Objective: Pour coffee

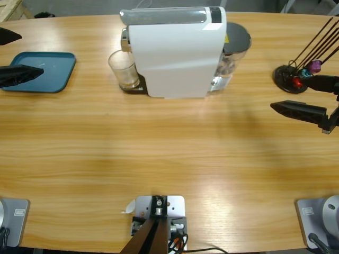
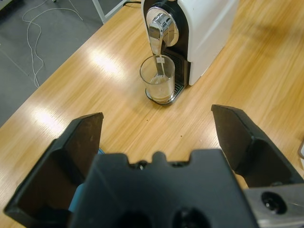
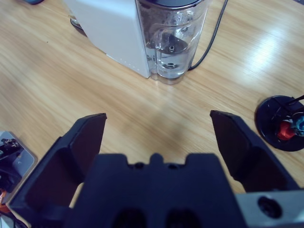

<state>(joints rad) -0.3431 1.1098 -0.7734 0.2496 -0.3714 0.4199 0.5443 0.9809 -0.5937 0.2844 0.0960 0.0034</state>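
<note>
Wide apart and empty, the jaws of the left gripper (image 2: 156, 137) look straight toward a clear glass (image 2: 158, 80) standing at twelve o'clock from them, under the chrome spout (image 2: 159, 29) of a white coffee machine (image 1: 177, 53). That placement suits a fill from above; the glass sits on the machine's drip tray, touching nothing else. Any coffee in it is too faint to make out; at most a thin pale layer lies at the bottom. Seen from above, this gripper hangs over a blue tray (image 1: 50, 74) at the table's nine o'clock edge. Across the table (image 1: 169, 153), the right gripper (image 3: 159, 133) is likewise spread and holds nothing, facing the machine's water tank (image 3: 173, 42) at its twelve o'clock, with a black capsule stand (image 3: 280, 123) at three o'clock.
</note>
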